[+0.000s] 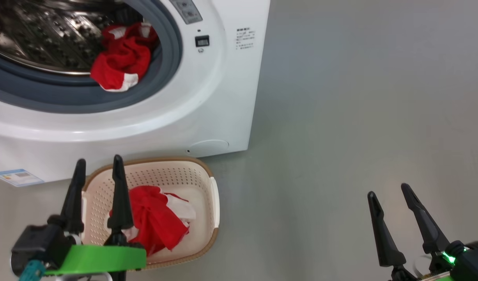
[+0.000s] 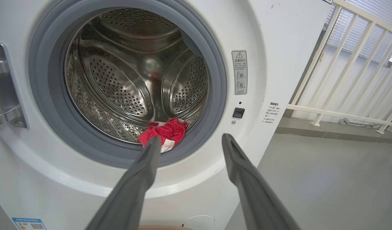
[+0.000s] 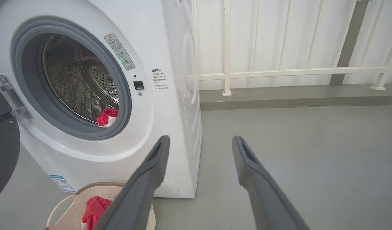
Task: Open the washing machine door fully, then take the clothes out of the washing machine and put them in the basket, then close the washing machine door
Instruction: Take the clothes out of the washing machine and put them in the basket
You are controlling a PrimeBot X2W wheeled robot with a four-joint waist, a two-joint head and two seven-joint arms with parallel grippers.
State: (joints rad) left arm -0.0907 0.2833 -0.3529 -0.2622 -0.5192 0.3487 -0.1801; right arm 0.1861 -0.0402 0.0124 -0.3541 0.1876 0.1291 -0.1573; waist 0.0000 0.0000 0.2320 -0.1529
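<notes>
The white washing machine (image 1: 208,89) stands open, its steel drum (image 2: 135,73) exposed. One red garment with white trim (image 1: 124,58) (image 2: 165,134) (image 3: 107,117) lies at the drum's front lip on the grey seal. Another red garment (image 1: 155,218) (image 3: 95,209) lies in the cream basket (image 1: 172,173) (image 3: 71,198) on the floor before the machine. The black washing machine door (image 3: 4,153) is swung out at the left. My left gripper (image 1: 98,162) (image 2: 189,142) hangs open over the basket, pointing at the drum. My right gripper (image 1: 387,189) (image 3: 200,142) is open over bare floor to the right.
Grey floor (image 1: 360,97) stretches to the right of the machine. A white railing (image 3: 279,72) and wall stand behind it. The door hinge bracket (image 2: 4,92) sits on the machine's left side. A blue label (image 1: 16,177) is low on the front.
</notes>
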